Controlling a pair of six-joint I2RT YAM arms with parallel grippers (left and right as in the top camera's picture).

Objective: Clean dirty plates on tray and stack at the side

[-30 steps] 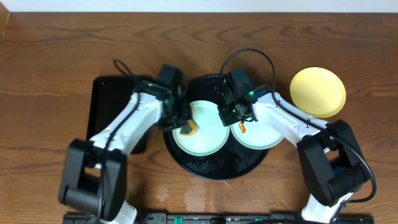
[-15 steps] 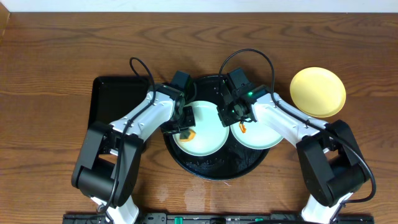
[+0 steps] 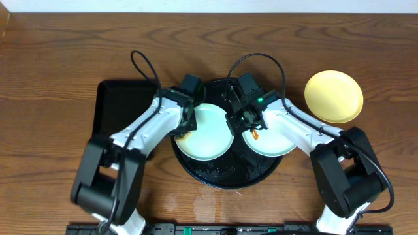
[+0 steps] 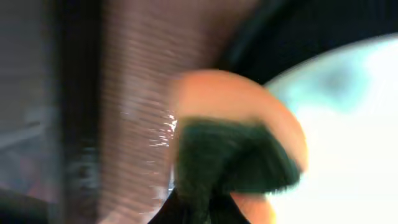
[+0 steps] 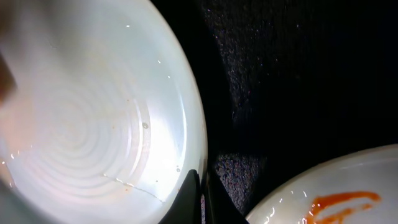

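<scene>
Two mint-green plates lie on the round black tray [image 3: 225, 175]. My right gripper [image 3: 234, 124] is shut on the right rim of the left plate [image 3: 209, 130]; the right wrist view shows the fingers [image 5: 200, 196] pinching that rim [image 5: 93, 118]. The right plate [image 3: 274, 140] bears an orange smear [image 5: 342, 202]. My left gripper [image 3: 186, 130] is shut on an orange sponge with a dark green pad [image 4: 236, 143] at the left plate's left edge; that view is blurred. The yellow plate [image 3: 334, 96] sits on the table at the right.
A rectangular black tray [image 3: 121, 111] lies left of the round tray, under my left arm. Wooden table [image 3: 59, 72] surrounds everything. Cables loop above both wrists.
My left gripper has swept the sponge leftward across the left plate to its left rim. The right gripper has kept its hold on the rim, barely moving.
</scene>
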